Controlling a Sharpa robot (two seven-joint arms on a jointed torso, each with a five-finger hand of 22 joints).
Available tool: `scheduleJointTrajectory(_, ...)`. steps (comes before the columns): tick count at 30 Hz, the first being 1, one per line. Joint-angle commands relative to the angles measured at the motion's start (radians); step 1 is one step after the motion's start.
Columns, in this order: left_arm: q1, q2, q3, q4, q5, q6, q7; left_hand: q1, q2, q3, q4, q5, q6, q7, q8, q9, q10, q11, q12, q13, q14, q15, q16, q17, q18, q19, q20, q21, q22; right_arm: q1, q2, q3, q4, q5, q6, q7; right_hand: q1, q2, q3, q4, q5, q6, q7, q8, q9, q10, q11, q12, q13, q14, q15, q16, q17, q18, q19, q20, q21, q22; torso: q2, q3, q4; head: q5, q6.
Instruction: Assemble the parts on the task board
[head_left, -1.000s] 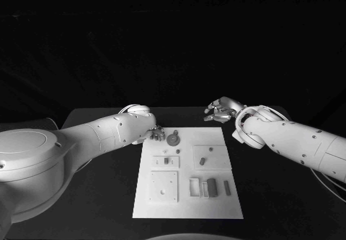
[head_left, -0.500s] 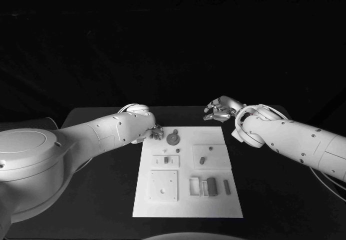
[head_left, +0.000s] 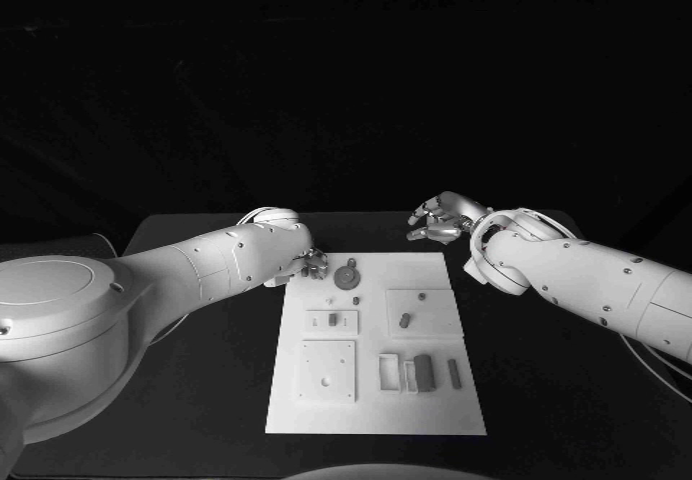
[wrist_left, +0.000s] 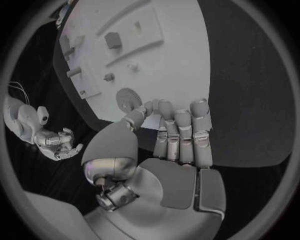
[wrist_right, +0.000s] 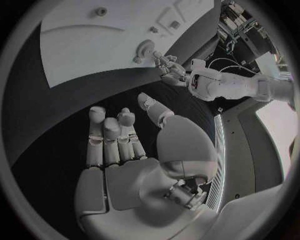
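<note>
The white task board (head_left: 375, 400) lies in the middle of the black table. A round grey disc part (head_left: 348, 277) sits near its far edge. My left hand (head_left: 307, 265) is down at the board's far left corner, mostly closed and perhaps holding something. In the left wrist view its thumb (wrist_left: 139, 116) reaches close to the disc (wrist_left: 128, 98); I cannot tell whether they touch. My right hand (head_left: 443, 221) hangs over bare table beyond the board's far right corner, with its fingers (wrist_right: 112, 137) spread and nothing in them. Small grey parts (head_left: 407, 321) lie further down the board.
Raised square blocks (head_left: 327, 372) and slotted holders (head_left: 391, 372) stand on the board's near half, with upright grey pieces (head_left: 423, 369) beside them. Black table (head_left: 562, 400) surrounds the board on both sides.
</note>
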Motion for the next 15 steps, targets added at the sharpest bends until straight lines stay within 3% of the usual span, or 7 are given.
scheduleJointTrajectory(1,0.000,0.001,0.001,0.002,0.024,0.002,0.020,0.034,0.024,0.018,-0.015,0.005,0.008,0.003,-0.005,0.003,0.000,-0.001,0.008,-0.002,0.001,-0.006,0.006,-0.002,0.039,-0.001,-0.010,0.007,0.021,0.000,0.001,0.000,0.000,-0.005,0.017,0.001,-0.011,0.002,0.000,0.005,0.000,-0.002,0.008,-0.006,-0.001,-0.004,0.000,0.007,-0.001,0.002,-0.008,0.002,-0.001,0.016,-0.001,-0.007,-0.002,-0.002,0.000,0.0008,0.0002,0.000,0.000)
scheduleJointTrajectory(11,0.003,-0.034,0.003,0.044,0.118,-0.040,-0.002,0.073,0.032,0.058,-0.029,0.021,0.052,-0.010,-0.003,0.013,0.023,-0.013,0.016,-0.010,0.020,-0.015,0.016,-0.009,0.040,0.015,-0.015,0.021,0.021,0.000,-0.005,0.000,-0.005,-0.005,0.021,-0.001,-0.011,0.002,0.000,0.005,0.000,-0.002,0.008,-0.006,-0.001,-0.004,0.000,0.007,-0.001,0.002,-0.008,0.002,-0.001,0.016,-0.001,-0.007,-0.002,-0.002,-0.002,0.0009,0.0018,0.000,0.000)
scheduleJointTrajectory(15,0.013,-0.062,0.009,0.085,0.162,-0.047,-0.014,0.090,0.023,0.067,-0.036,0.031,0.069,-0.015,-0.003,0.017,0.034,-0.017,0.017,-0.014,0.029,-0.019,0.020,-0.011,0.040,0.023,-0.017,0.026,0.020,0.000,-0.007,0.000,-0.012,-0.005,0.023,-0.001,-0.011,0.002,0.000,0.005,0.000,-0.002,0.008,-0.006,-0.001,-0.004,0.000,0.007,-0.002,0.002,-0.008,0.002,-0.002,0.016,-0.001,-0.007,-0.002,-0.002,-0.002,0.0009,0.0032,0.002,0.002)
